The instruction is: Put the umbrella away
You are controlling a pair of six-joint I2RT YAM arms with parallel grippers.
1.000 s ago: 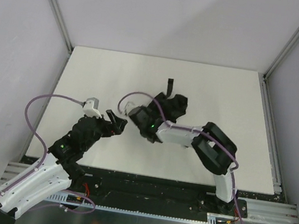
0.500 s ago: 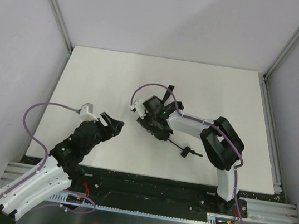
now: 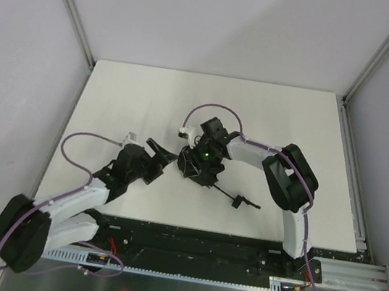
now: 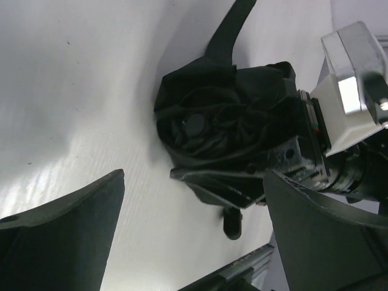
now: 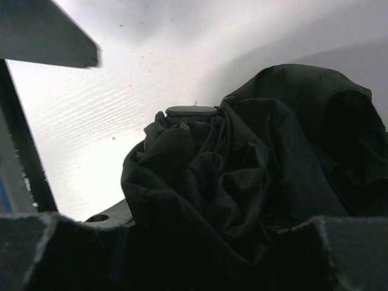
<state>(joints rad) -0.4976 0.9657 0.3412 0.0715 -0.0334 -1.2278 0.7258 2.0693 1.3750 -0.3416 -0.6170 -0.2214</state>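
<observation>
The umbrella (image 3: 193, 166) is a crumpled black fabric bundle on the white table, with a thin shaft and small knob (image 3: 238, 200) sticking out toward the front right. My right gripper (image 3: 199, 162) is shut on the bundle. In the right wrist view the fabric (image 5: 242, 176) fills the space between the fingers, with the round cap (image 5: 191, 111) on top. My left gripper (image 3: 163, 157) is open and empty just left of the bundle. In the left wrist view the umbrella (image 4: 212, 121), its strap (image 4: 227, 30) and my left gripper (image 4: 193, 203) show, jaws wide apart.
The white table (image 3: 129, 92) is walled by grey panels with metal rails (image 3: 352, 169) at the sides. A black rail (image 3: 187, 241) runs along the near edge by the arm bases. Purple cables loop over both arms.
The right gripper turned and shifted with the umbrella, and the shaft now sticks out toward the front right. The left arm swung right and its open gripper came close to the bundle.
</observation>
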